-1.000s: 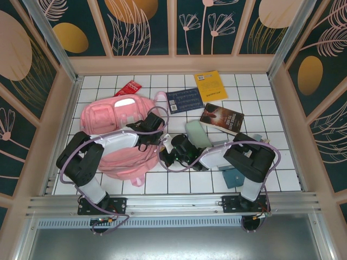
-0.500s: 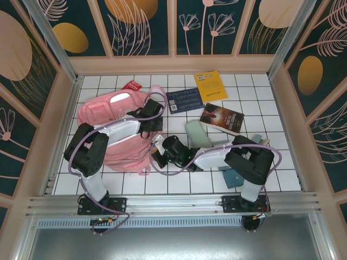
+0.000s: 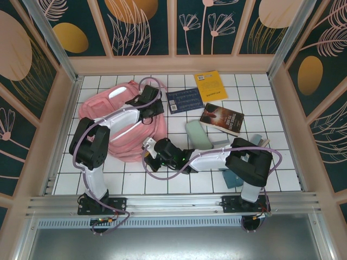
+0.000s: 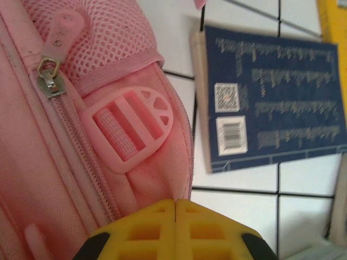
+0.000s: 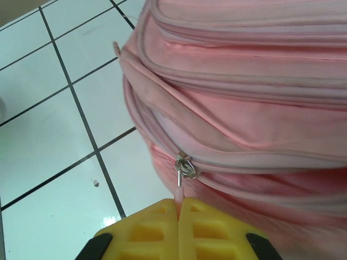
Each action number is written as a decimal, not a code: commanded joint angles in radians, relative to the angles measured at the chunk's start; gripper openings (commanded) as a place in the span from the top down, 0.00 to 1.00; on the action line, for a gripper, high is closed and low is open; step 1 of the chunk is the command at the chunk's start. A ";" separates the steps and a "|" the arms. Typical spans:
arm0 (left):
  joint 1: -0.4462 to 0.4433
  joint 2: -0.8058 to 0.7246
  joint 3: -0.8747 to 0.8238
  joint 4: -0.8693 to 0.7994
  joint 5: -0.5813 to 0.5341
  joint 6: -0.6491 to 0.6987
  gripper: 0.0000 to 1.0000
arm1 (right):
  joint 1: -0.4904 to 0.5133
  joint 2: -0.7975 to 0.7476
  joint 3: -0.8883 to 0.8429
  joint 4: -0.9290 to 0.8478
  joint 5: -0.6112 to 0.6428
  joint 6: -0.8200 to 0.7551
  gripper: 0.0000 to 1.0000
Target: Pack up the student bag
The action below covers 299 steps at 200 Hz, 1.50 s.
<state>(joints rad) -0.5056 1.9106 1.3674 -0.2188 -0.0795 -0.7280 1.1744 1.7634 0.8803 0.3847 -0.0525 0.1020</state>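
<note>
Since the earlier frame, the student bag [image 3: 130,142] has shifted toward 11 o'clock, and both arms have followed it. I now read the bag lying on the white tiled table [image 3: 162,184], in its 10 o'clock sector. The left gripper [image 4: 176,208], at the bag's 1 o'clock corner, has its yellow fingers pressed together on the pink fabric edge below a strap buckle [image 4: 130,127]. The right gripper [image 5: 178,203], at the bag's 5 o'clock edge, pinches the zipper pull [image 5: 178,188]. A blue book [image 4: 271,97] lies just beside the bag at 2 o'clock.
</note>
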 commanded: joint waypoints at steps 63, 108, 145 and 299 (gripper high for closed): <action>0.004 -0.029 0.042 0.054 0.014 0.088 0.72 | -0.014 0.017 -0.043 0.053 -0.024 0.010 1.00; 0.002 -0.246 -0.233 0.078 0.119 0.221 0.67 | -0.037 0.012 -0.093 0.124 -0.040 0.017 1.00; -0.055 -0.283 -0.355 0.067 0.181 0.302 0.60 | -0.047 0.015 -0.117 0.160 -0.056 0.032 1.00; -0.104 -0.711 -0.662 0.004 -0.136 -0.039 0.61 | -0.047 0.015 -0.106 0.156 -0.087 0.054 1.00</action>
<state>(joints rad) -0.6090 1.3712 0.8265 -0.1642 -0.1467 -0.6010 1.1294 1.7802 0.7712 0.5434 -0.1066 0.1390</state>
